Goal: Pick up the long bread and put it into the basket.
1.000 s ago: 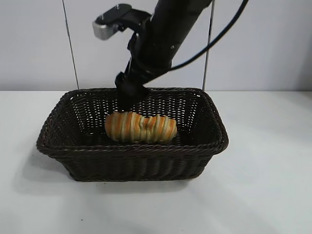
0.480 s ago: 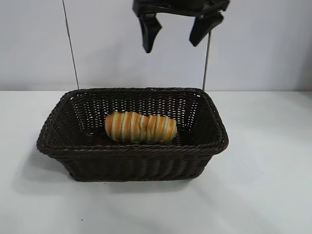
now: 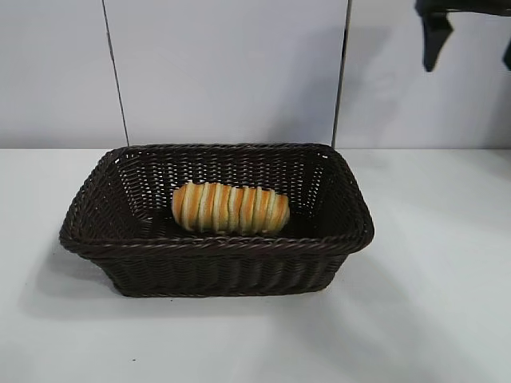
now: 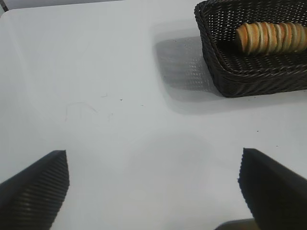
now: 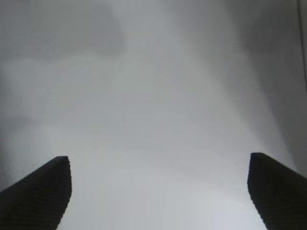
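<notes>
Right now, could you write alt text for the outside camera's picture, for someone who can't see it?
An oblong golden-yellow striped bread loaf lies inside a large dark brown woven wicker basket on a white table. The right arm's black hand hangs open at the top right corner, holding nothing.

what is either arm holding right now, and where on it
Nothing. Both the left gripper and right gripper are open and empty; the long bread lies in the basket.

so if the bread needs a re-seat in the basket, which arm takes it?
Probably right. The long bread already lies inside the basket. The right gripper, open and empty, hangs high just past the basket's right end. The left gripper, also open, sits over bare table, farther off.
</notes>
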Motion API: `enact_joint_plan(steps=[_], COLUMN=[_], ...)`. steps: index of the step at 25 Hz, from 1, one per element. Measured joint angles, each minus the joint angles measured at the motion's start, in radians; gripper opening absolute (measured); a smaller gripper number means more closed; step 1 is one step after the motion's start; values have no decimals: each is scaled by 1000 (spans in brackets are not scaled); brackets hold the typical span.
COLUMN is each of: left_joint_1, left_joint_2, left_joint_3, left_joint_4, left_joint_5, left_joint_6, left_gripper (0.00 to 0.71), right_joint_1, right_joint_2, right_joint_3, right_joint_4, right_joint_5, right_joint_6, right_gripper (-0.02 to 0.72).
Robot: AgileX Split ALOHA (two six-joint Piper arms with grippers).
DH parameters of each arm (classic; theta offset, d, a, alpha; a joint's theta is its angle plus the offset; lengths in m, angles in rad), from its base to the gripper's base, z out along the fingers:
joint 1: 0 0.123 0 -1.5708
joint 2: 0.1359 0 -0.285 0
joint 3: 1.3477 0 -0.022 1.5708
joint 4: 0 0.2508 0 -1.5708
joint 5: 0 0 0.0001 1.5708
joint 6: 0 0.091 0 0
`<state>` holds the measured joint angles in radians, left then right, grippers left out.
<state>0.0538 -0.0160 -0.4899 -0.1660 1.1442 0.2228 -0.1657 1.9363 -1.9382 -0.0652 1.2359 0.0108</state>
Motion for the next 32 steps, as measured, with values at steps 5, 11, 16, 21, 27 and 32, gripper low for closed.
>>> enact_joint_plan(steps=[5,11,16,21,27,32], left_joint_1=[0,0,0,0,0,0], left_joint_2=[0,0,0,0,0,0], left_joint_3=[0,0,0,0,0,0], left_joint_4=[0,0,0,0,0,0], left_joint_5=[0,0,0,0,0,0], left_joint_6=[0,0,0,0,0,0], left_gripper=[694,694,694,695,695,695], right_joint_1=[1,1,1,1,55,64], right_joint_2=[-189,-567,-929,-1298,-1667,-1911], right_joint_3=[0,142,363,631,984,1215], right_joint_4=[44,108,99,99,82,81], right_joint_5=[4,14,24,-104,-226,-212], right_joint_6=[-1,-11,-31,-19,-11,-6], right_gripper=[694,694,694,694,694,694])
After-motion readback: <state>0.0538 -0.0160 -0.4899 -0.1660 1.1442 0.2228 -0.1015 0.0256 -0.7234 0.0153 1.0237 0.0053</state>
